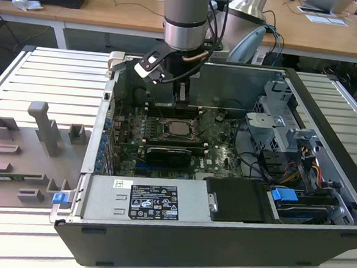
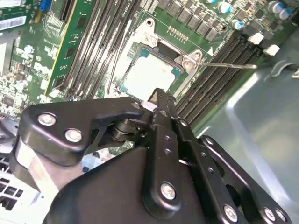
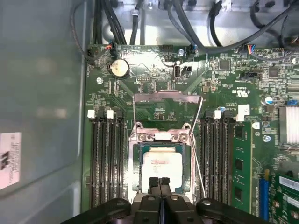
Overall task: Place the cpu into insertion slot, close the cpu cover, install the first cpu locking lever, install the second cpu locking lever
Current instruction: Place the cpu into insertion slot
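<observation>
The cpu [image 3: 161,163], a square chip with a silvery top, lies flat in the black-framed insertion slot [image 3: 136,158] on the green motherboard. In the exterior view the cpu [image 1: 179,128] is in the middle of the open computer case. The cpu cover [image 3: 166,96] stands tilted up from its hinge beyond the chip, its window showing the board behind it. A thin wire locking lever [image 3: 201,172] runs along one side of the socket and sticks out free [image 2: 233,66]. My gripper [image 3: 160,183] is shut, its fingertips together and empty, just above the edge of the cpu [image 2: 147,77].
Long black memory slots [image 3: 105,158] flank the socket, with a green memory module [image 3: 238,163] on one side. The grey case wall [image 3: 42,116] is close by. A power supply [image 1: 143,199] and drive cage [image 1: 277,125] fill the case. A grey fixture tray [image 1: 24,154] lies at the exterior view's left.
</observation>
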